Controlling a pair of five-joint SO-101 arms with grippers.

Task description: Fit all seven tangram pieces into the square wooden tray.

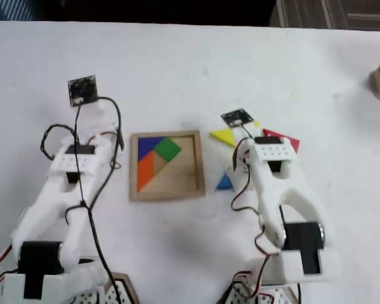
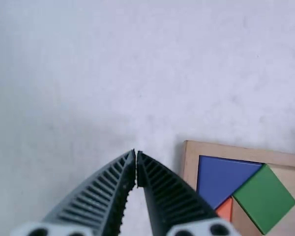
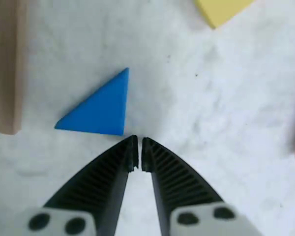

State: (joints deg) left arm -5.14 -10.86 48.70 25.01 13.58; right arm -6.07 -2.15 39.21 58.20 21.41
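Three pieces lie in the square wooden tray [image 1: 166, 196] so far: a dark blue triangle [image 1: 147, 147] in one corner, a green square [image 1: 168, 147] touching it, and an orange piece [image 1: 145, 172] against the same side wall as the dark blue one. The rest of the tray floor is bare wood. I judge the task a little under halfway, and the step in hand is fetching the next loose piece. My right jaws are closed tip to tip with nothing between them, over the surface [image 1: 177, 76] just beside the small blue triangle [image 3: 98, 110], which lies flat near the tray's outer wall but apart from it. A yellow triangle [image 1: 223, 136] and a red triangle [image 1: 284, 140] lie farther out on that side. Whether more pieces sit under my right arm I cannot tell. My left jaws are likewise pressed together and empty, over bare surface just off the tray corner that holds the dark blue triangle. The next move, as I see it, calls for my right jaws to part, straddle the blue triangle and close on it. It looks thin and flat, so the tips must reach right down to the surface or they may slip over it.
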